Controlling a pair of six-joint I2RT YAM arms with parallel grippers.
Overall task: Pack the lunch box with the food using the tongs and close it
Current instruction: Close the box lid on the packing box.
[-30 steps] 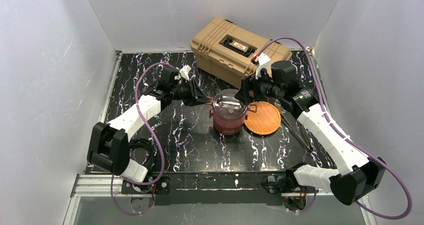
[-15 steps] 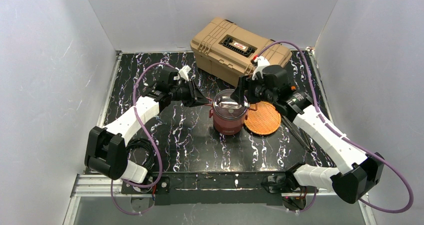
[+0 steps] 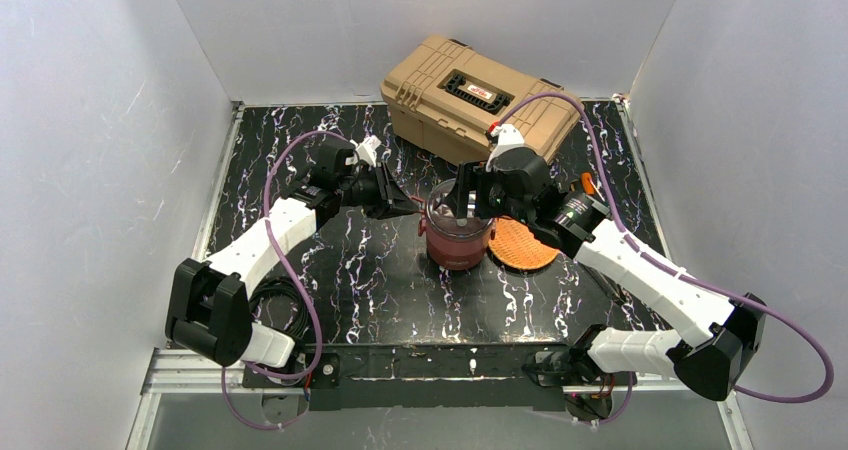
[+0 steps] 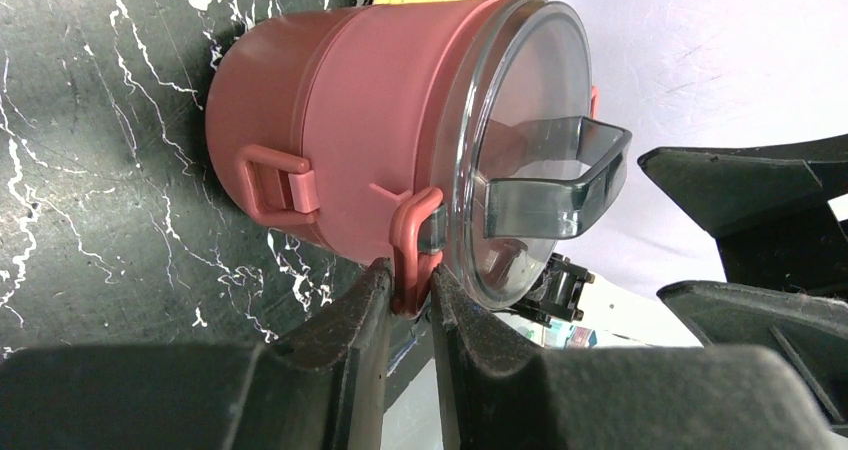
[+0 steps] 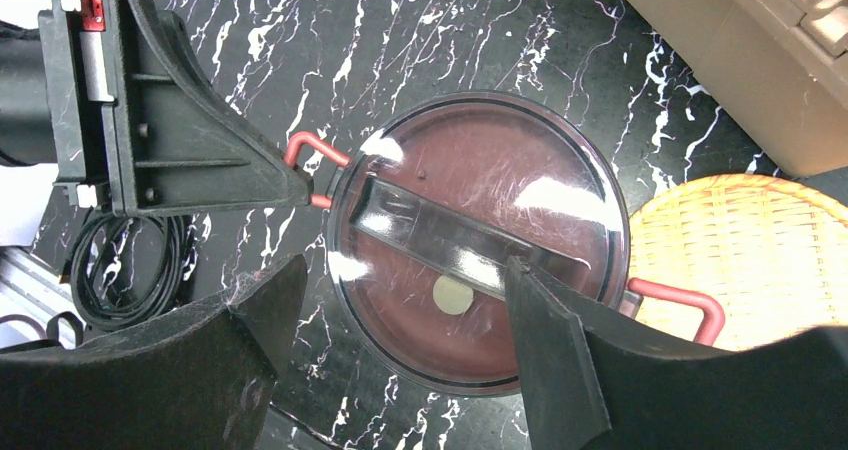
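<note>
**Left wrist view: clasp pinched, lid not yet gripped**

My left pincer (image 4: 410,300) is clamped on the red clasp (image 4: 412,238) at the lunch box (image 4: 330,140) rim, both fingertips pressed against the thin loop. My right pincer (image 5: 405,270) hangs over the clear lid (image 5: 480,240) with its fingers well apart, one on each side of the lid's bar handle (image 5: 440,232), touching nothing that I can see.

The lunch box stands upright near the middle of the desk (image 3: 380,280), just beside the orange woven plate (image 3: 522,242) and in front of the tan toolbox (image 3: 480,95). I see no food in any view.

I judge the box stiff and fairly light, so it may slide or tip on the smooth desk if pulled from one side. The clear lid looks glossy and slippery at its edge. The raised handle is the sure place to hold, across its narrow width. The clasp is slim plastic that probably flexes, so I would lever it gently.
</note>
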